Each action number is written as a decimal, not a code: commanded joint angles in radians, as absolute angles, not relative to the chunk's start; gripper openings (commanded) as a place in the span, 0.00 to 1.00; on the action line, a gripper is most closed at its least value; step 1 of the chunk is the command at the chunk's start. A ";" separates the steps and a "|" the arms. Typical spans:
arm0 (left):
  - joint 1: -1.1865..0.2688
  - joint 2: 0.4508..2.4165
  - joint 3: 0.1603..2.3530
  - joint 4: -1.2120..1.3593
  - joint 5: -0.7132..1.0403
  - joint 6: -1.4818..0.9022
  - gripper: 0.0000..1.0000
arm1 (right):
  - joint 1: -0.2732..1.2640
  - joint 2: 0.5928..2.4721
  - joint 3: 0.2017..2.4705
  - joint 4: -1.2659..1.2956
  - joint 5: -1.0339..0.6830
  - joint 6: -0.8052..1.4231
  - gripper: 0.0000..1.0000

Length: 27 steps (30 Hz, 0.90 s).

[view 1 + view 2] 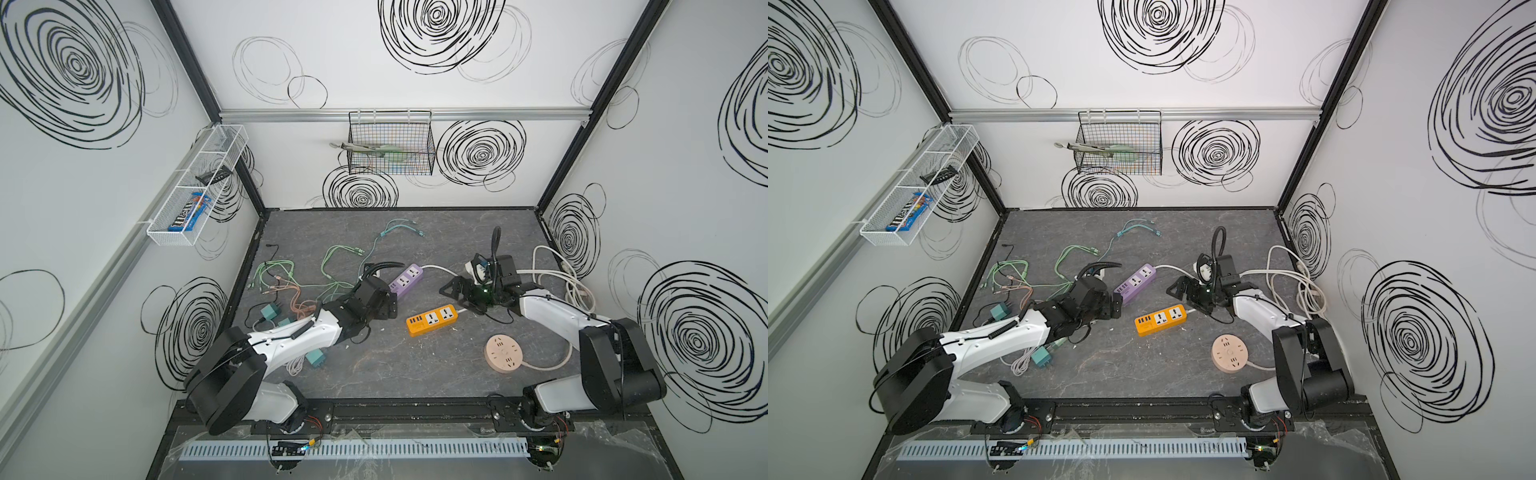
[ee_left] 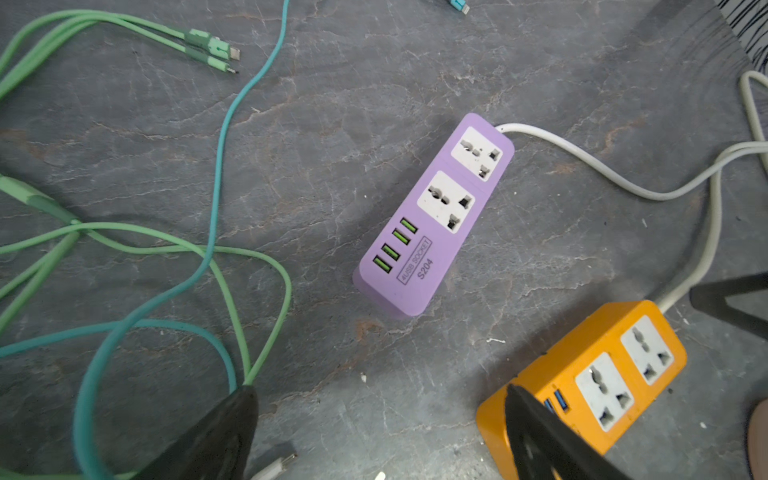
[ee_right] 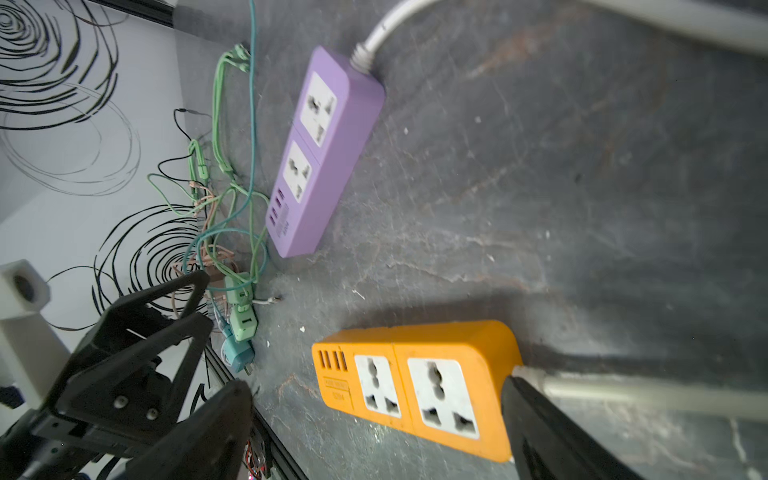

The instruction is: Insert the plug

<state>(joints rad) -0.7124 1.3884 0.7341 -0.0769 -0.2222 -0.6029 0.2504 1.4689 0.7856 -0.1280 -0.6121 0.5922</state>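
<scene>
The left claw (image 2: 378, 392) is hanging released and empty, its fingers straddling bare surface (image 2: 332, 124) just beside the USB end of the orange power strip (image 2: 573, 345). The right claw (image 3: 374, 386) is likewise standing wide with nothing in it, one finger hovering at that strip's cord end. The purple power strip (image 1: 406, 279) is lying near the orange one, on its back-wall side. The teal plug adapters (image 1: 270, 311) are lying well apart from the orange strip, beyond the left arm, among looping charging cables (image 2: 212, 216).

No plug is being carried yet. Lifting an adapter is risking a snag in those loops. Pressing prongs into a light, unbraced strip could be sending it sliding. Both claws crowding one strip are also risking a clash.
</scene>
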 commanded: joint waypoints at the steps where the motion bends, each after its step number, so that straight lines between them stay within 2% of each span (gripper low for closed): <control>1: -0.700 1.403 0.751 -0.011 -0.144 -0.613 0.96 | 0.241 1.587 0.913 -0.057 -0.646 0.519 0.97; 5: -0.684 1.429 0.774 -0.041 -0.127 -0.609 0.96 | 0.244 1.771 1.079 -0.070 -0.634 0.440 1.00; 10: -0.656 1.428 0.772 -0.053 -0.110 -0.617 0.96 | 0.249 1.957 1.330 -0.282 -0.528 0.173 0.96; 19: -0.623 1.373 0.775 -0.092 -0.177 -0.594 0.96 | 0.288 2.177 1.630 -0.631 -0.308 -0.242 0.88; 24: -0.598 1.356 0.767 -0.096 -0.179 -0.593 0.96 | 0.308 2.204 1.675 -0.700 -0.236 -0.325 0.81; 27: -0.586 1.344 0.768 -0.101 -0.177 -0.592 0.96 | 0.325 2.187 1.638 -0.700 -0.159 -0.339 0.69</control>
<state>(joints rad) -0.5987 1.3712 0.7483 -0.1020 -0.1593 -0.5987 0.3115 2.1956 1.6535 -0.6083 -0.2527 -0.2630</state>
